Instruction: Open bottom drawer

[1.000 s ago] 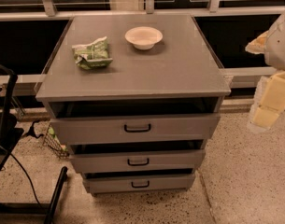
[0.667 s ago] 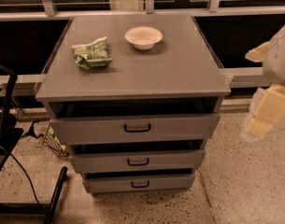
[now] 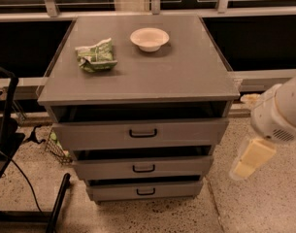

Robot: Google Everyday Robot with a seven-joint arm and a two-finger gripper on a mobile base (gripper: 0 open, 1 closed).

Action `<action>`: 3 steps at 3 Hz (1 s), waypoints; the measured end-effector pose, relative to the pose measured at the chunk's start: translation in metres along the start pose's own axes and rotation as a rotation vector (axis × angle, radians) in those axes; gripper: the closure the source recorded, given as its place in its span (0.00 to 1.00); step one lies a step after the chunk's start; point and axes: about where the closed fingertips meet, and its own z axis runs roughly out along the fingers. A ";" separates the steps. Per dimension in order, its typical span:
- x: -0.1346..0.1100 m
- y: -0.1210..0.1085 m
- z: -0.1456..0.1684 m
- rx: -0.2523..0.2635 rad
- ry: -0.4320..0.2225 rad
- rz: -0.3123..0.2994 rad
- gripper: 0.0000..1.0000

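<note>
The grey cabinet (image 3: 138, 81) stands in the middle of the camera view with three drawer fronts. The bottom drawer (image 3: 113, 191) is the lowest and narrowest front, with a small black loop handle (image 3: 145, 191), and looks pushed in. My gripper (image 3: 252, 159) hangs at the right, beside the cabinet's right side at about middle-drawer height, apart from the drawers. It holds nothing that I can see. The white arm (image 3: 283, 113) rises above it to the right edge.
A white bowl (image 3: 149, 38) and a green crumpled bag (image 3: 96, 56) lie on the cabinet top. The top drawer (image 3: 186, 132) and middle drawer (image 3: 181, 167) sit above. A black frame with cables (image 3: 11, 149) stands at the left. Speckled floor (image 3: 254, 208) lies at the right.
My gripper and arm have moved left and down, nearer the cabinet's right side. The drawers, bowl and bag have not moved.
</note>
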 end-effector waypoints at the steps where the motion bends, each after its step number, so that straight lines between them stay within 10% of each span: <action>1: 0.025 0.016 0.061 -0.042 -0.018 0.036 0.00; 3: 0.054 0.045 0.134 -0.139 0.003 0.103 0.00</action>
